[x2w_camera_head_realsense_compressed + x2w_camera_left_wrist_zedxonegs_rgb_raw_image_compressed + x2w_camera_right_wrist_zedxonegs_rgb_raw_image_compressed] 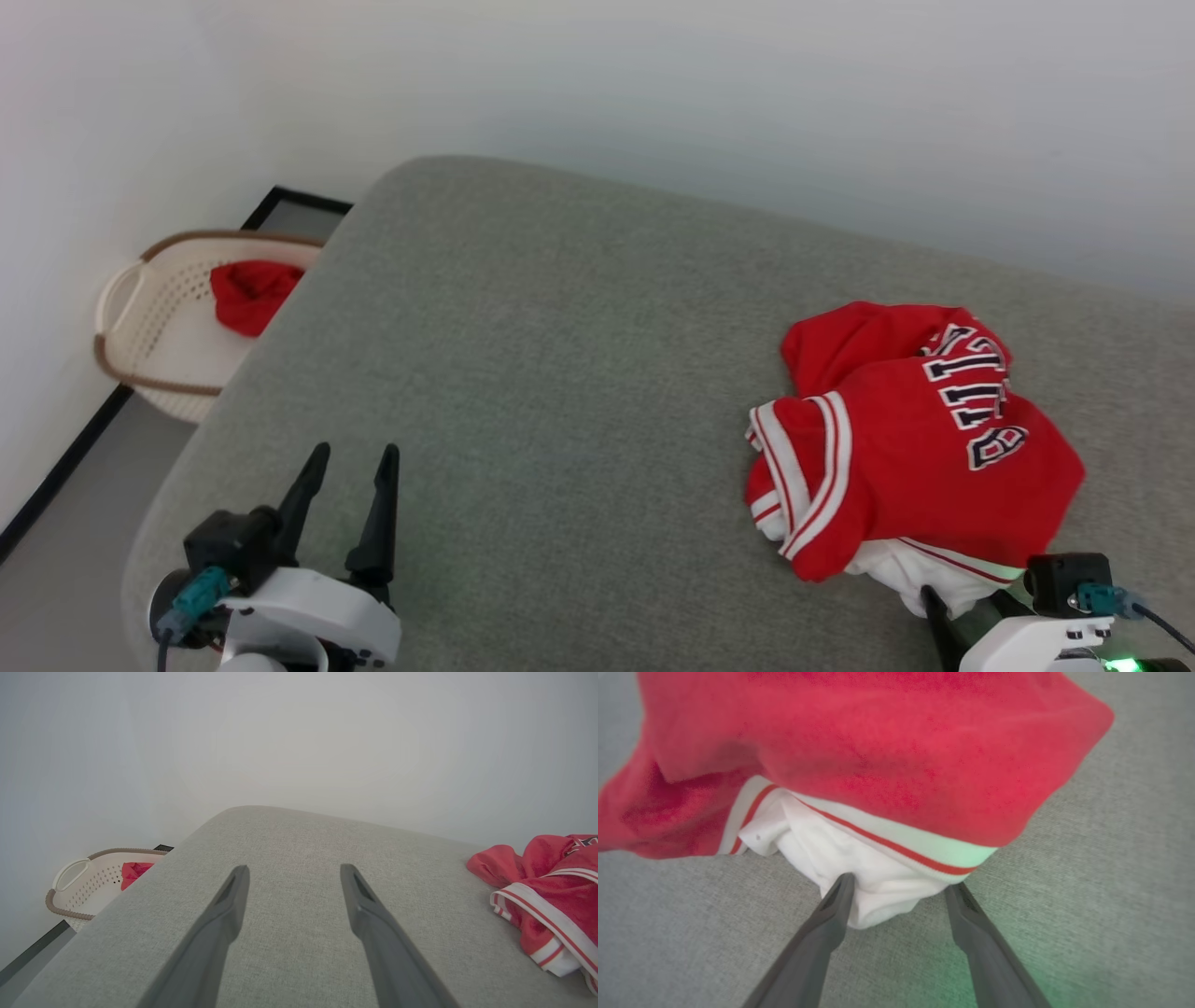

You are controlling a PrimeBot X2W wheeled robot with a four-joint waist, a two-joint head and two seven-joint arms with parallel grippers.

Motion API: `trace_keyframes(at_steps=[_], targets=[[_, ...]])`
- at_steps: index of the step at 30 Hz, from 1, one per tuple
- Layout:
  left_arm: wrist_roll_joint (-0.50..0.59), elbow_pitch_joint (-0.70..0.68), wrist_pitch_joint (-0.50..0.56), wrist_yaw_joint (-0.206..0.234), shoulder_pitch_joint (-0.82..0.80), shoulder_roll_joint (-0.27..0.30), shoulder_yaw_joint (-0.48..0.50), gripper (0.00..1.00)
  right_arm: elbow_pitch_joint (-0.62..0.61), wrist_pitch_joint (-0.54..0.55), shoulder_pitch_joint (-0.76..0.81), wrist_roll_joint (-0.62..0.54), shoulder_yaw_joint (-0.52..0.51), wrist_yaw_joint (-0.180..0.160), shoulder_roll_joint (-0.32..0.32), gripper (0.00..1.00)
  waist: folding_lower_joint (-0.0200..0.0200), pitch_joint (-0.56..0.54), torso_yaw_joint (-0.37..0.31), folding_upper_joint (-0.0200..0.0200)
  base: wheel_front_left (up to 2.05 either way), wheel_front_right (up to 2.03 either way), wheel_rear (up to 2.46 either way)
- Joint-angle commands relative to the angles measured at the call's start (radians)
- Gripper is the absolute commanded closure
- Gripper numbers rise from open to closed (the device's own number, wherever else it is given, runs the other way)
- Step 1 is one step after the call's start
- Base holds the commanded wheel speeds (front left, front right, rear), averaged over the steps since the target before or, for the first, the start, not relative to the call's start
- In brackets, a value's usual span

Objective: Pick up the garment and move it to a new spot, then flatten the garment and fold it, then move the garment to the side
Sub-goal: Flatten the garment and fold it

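The garment lies crumpled on the tabletop, near its right front edge. The right tool, released, flanks the white lining (best to push deeper and gather several layers before pinching). The left tool is also released, over the tabletop's bare left half, where there is room to spread short of the rounded edge.

Grey cushion, white wall
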Motion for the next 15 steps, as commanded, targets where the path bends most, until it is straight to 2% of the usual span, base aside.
trace_keyframes(at_steps=[1, 6, 7, 8, 9, 10, 15], targets=[[0.007, 0.004, -0.005, -0.004, -0.011, -0.003, -0.002, 0.0, 0.008, 0.012, -0.016, -0.007, -0.009, 0.0, 0.004, 0.0, 0.0, 0.025, 0.025, 0.0, 0.0, 0.0, 0.0], [-0.003, 0.011, -0.005, -0.008, -0.026, -0.009, 0.001, 0.0, 0.047, 0.047, -0.037, -0.022, -0.027, 0.0, 0.019, 0.0, 0.0, 0.038, 0.036, 0.0, 0.0, 0.0, 0.0], [-0.004, 0.011, -0.005, -0.009, -0.028, -0.009, 0.002, 0.0, 0.054, 0.051, -0.043, -0.023, -0.036, 0.0, 0.022, 0.06, 0.0, 0.039, 0.036, 0.0, 0.0, 0.0, 0.0], [-0.005, 0.012, -0.005, -0.009, -0.03, -0.01, 0.003, 0.0, 0.064, 0.057, -0.046, -0.025, -0.04, 0.0, 0.023, 0.52, 0.0, 0.04, 0.037, 0.0, 0.0, 0.0, 0.0], [-0.006, 0.012, -0.005, -0.01, -0.032, -0.01, 0.006, 0.0, 0.074, 0.066, -0.05, -0.027, -0.041, 0.0, 0.026, 0.78, 0.0, 0.041, 0.037, 0.0, 0.0, 0.0, 0.0], [-0.006, 0.012, -0.005, -0.011, -0.033, -0.01, 0.008, 0.0, 0.081, 0.068, -0.055, -0.03, -0.044, 0.0, 0.027, 1.0, 0.0, 0.042, 0.037, 0.0, 0.0, 0.0, 0.0], [-0.006, 0.012, -0.005, -0.012, -0.024, -0.01, 0.028, 0.0, 0.095, 0.086, -0.073, -0.041, -0.038, 0.0, 0.031, 1.0, 0.0, 0.034, 0.024, 0.0, 0.0, 0.0, 0.0]])
